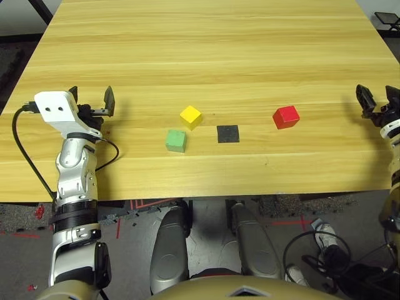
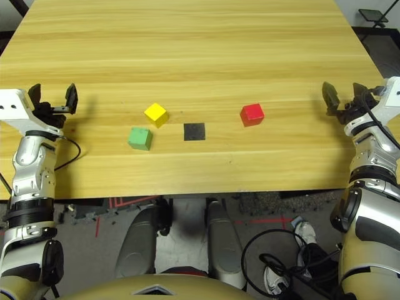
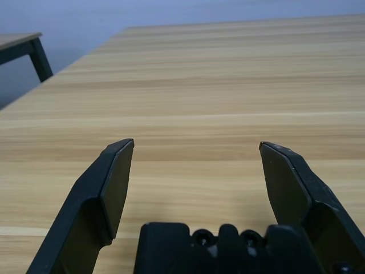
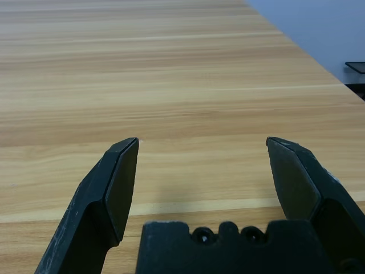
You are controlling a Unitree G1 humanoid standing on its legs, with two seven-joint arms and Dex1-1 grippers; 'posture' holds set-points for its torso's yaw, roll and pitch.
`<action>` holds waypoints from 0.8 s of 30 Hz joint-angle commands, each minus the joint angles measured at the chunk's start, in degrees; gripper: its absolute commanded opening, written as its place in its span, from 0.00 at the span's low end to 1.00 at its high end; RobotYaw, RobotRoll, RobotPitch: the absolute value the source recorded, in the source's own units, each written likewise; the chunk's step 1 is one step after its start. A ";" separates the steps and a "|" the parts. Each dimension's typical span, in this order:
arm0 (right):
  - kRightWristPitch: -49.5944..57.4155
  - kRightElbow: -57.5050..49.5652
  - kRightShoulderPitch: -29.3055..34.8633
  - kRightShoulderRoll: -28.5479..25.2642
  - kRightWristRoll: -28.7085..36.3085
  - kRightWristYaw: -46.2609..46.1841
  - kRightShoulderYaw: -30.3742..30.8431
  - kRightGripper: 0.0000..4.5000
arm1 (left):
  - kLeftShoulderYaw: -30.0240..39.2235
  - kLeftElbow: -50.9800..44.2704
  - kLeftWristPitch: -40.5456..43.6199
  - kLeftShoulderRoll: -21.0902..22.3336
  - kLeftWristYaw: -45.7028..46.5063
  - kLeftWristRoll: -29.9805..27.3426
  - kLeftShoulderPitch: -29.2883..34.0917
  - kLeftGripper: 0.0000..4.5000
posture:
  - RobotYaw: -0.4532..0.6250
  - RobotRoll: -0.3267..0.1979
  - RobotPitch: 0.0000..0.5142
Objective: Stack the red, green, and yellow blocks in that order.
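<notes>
Nothing is stacked yet. On the pale wooden table (image 1: pixel 206 56), all three small matte cubes sit singly around the flat black square patch (image 1: pixel 227 134): the bright red block (image 1: pixel 285 117) to its right, the bright yellow block (image 1: pixel 190 116) just left, the pale green block (image 1: pixel 175 140) beyond, nearer the robot. The left tool (image 1: pixel 92 100) and right tool (image 1: pixel 377 100) hover wide apart, empty, at the table's sides. Every pick and placement remains, judging from this.
</notes>
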 commanded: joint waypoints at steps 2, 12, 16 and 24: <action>-1.41 -0.10 0.32 -1.23 -2.04 -0.95 1.47 1.00 | -0.50 0.27 0.03 -0.55 -0.94 -0.29 1.52 1.00 | 0.43 0.50 0.54; 5.19 -5.57 -4.62 -0.59 -4.21 26.96 11.30 1.00 | -3.32 -5.57 9.57 8.69 -23.69 -11.93 -3.70 1.00 | 0.47 0.51 0.53; 4.06 -4.95 -7.63 -1.35 -7.52 35.73 16.20 1.00 | -7.41 -8.78 15.92 13.66 -32.94 -13.89 -4.15 1.00 | 0.49 0.50 0.50; 0.37 -4.30 -15.49 -2.07 -12.42 48.68 23.17 1.00 | -12.63 -13.87 24.68 16.81 -41.51 -15.78 -7.23 1.00 | 0.50 0.47 0.50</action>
